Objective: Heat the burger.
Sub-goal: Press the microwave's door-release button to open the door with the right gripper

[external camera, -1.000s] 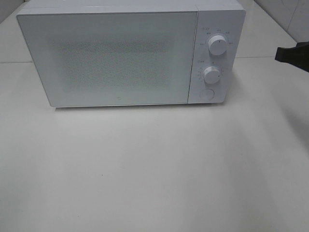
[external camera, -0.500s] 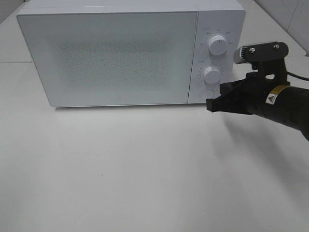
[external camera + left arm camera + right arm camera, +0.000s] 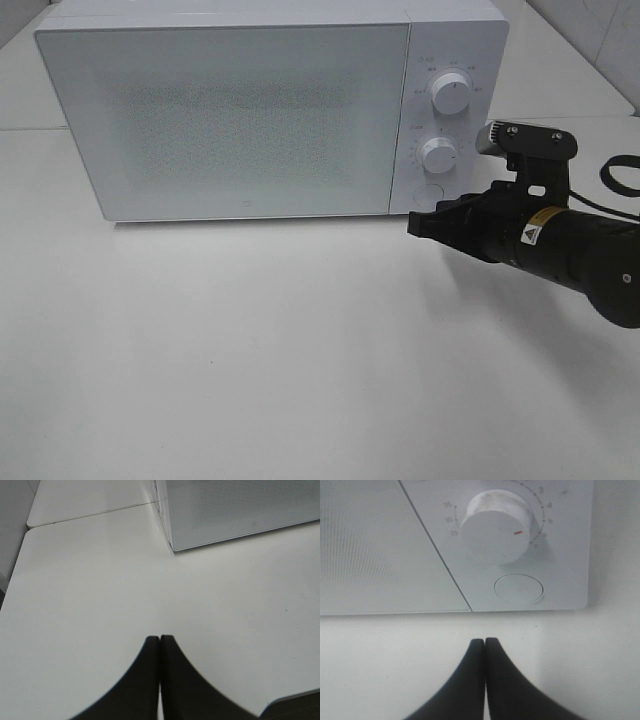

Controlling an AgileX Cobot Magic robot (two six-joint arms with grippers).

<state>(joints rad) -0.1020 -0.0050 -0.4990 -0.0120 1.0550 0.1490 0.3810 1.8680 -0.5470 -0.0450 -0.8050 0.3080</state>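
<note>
Exterior high footage shows the right pincer point(image 3: 413, 224), jaws pressed shut, brought in from the desk's point(image 3: 250, 350) right edge toward the microwave's point(image 3: 230, 110) round button point(image 3: 429, 195); a door release is judged imminent. The left pincer point(image 3: 159, 639) is closed too. The burger is nowhere seen.

A bare test setup: a white microwave point(image 3: 270, 105) on a plain white table point(image 3: 300, 350) beside tiled wall point(image 3: 600, 30).
</note>
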